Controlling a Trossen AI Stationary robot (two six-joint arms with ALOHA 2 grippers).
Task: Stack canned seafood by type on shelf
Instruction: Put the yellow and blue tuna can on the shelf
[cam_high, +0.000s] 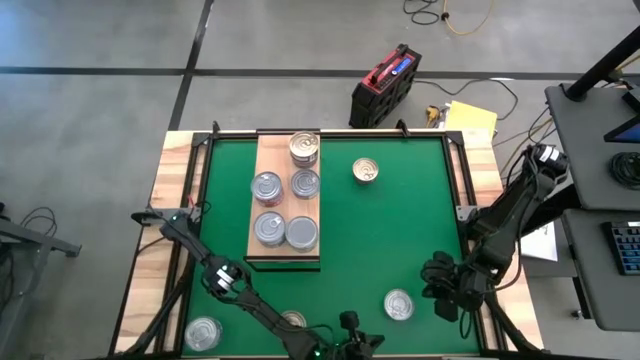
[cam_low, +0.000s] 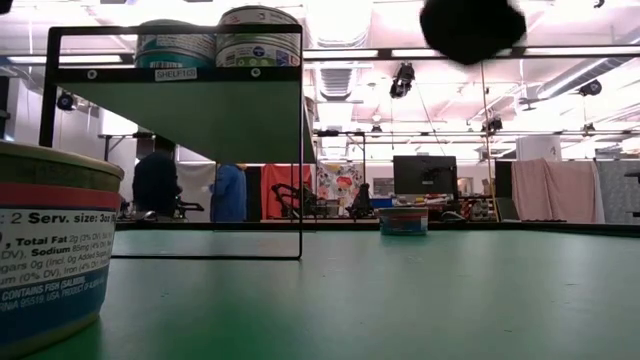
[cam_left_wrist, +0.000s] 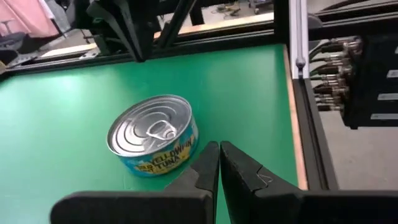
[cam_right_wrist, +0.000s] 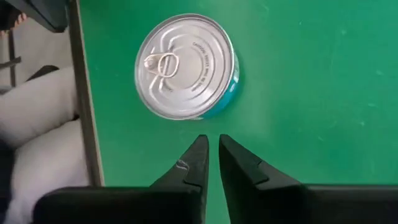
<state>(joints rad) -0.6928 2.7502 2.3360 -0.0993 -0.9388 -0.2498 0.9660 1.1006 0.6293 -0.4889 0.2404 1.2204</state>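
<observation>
The shelf (cam_high: 285, 205) is a light wooden board over the green mat, carrying several silver-lidded cans (cam_high: 266, 186); a black wire frame (cam_low: 170, 150) holds it up. A gold-lidded can (cam_high: 366, 171) stands on the mat to its right. A silver-lidded tuna can (cam_high: 399, 304) stands on its base near the front right edge, also seen as the can (cam_left_wrist: 153, 134) and the can (cam_right_wrist: 185, 65). My left gripper (cam_left_wrist: 219, 149) is shut, just short of this can. My right gripper (cam_right_wrist: 211, 142) hovers beside it, fingers almost together, holding nothing.
Another can (cam_high: 203, 333) sits at the front left corner, and one more (cam_high: 293, 320) lies partly under my left arm. One can (cam_low: 50, 250) fills the low view's left foreground. The mat's black frame edge (cam_right_wrist: 84, 93) runs close to the tuna can.
</observation>
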